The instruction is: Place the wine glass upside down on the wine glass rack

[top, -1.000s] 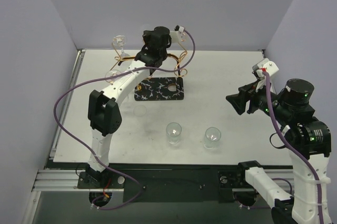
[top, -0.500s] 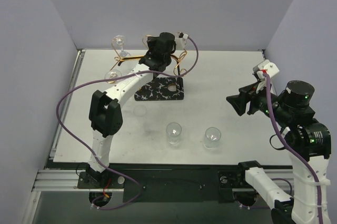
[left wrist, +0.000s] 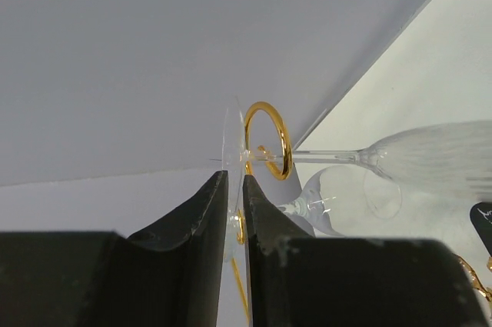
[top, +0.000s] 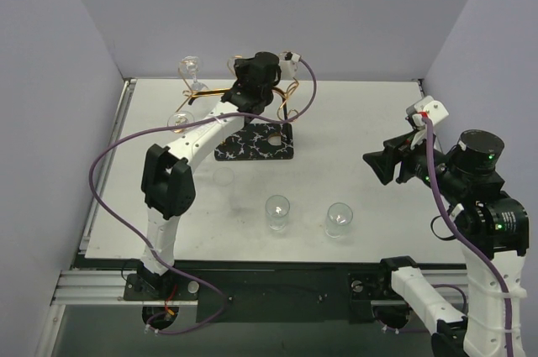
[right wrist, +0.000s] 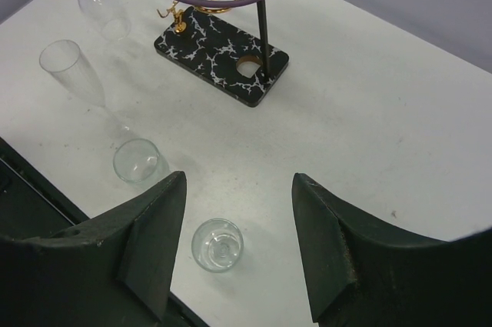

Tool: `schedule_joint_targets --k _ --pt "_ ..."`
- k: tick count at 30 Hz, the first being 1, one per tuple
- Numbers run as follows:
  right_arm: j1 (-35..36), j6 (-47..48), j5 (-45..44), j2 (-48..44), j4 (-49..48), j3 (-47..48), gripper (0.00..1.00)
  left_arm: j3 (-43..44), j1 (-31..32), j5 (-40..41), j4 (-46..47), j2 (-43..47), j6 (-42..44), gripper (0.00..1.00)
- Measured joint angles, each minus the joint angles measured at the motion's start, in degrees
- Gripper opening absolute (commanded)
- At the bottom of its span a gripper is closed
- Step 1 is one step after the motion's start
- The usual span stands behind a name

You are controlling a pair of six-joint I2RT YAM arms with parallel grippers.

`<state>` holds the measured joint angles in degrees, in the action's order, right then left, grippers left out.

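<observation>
top view: a white surface [top: 361, 122] with pale lilac walls around it. the left arm [top: 200, 132] reaches from the bottom left up to the top centre. its black wrist sits over the gold wire top of the wine glass rack [top: 242, 147], whose black, white-veined base lies just below. a hanging glass [top: 180, 120] is at the rack's left end, foot up and bowl down. two spare glasses [top: 277, 211] stand side by side in the lower middle, well apart from the rack. the right gripper [top: 376, 164] hovers at the right edge, pointing left.

left wrist view: the left gripper [left wrist: 234, 181] fills most of the bottom. its two dark fingers are almost together, opening around the thin round foot of the wine glass [left wrist: 430, 159], which shows edge-on between them. the stem runs right from the foot, through a gold loop [left wrist: 267, 141] of the rack at centre frame, to the ribbed bowl at the right edge. another clear bowl shows just below the stem.

right wrist view: the right gripper's fingers stand wide apart across the bottom with nothing held. one spare glass sits low in the frame between them, the other up and to its left. the rack's base is at upper centre and the hanging glass at top left.
</observation>
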<state>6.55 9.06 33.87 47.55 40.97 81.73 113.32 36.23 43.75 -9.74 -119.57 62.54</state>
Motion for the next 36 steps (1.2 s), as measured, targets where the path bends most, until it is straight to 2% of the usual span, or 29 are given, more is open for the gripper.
schedule_joint_targets --k 8,25,36 --pt "-0.6 0.0 0.0 0.0 0.0 0.0 0.52 2.0 0.0 -0.5 -5.4 0.2 -3.7 0.35" --pt "-1.0 0.0 0.0 -0.2 0.0 -0.7 0.53 10.2 0.1 -3.5 -19.9 0.5 -11.2 0.47" --pt "-1.0 0.0 0.1 -0.2 0.0 -1.4 0.53 13.2 0.1 -8.2 -30.3 3.5 -17.6 0.48"
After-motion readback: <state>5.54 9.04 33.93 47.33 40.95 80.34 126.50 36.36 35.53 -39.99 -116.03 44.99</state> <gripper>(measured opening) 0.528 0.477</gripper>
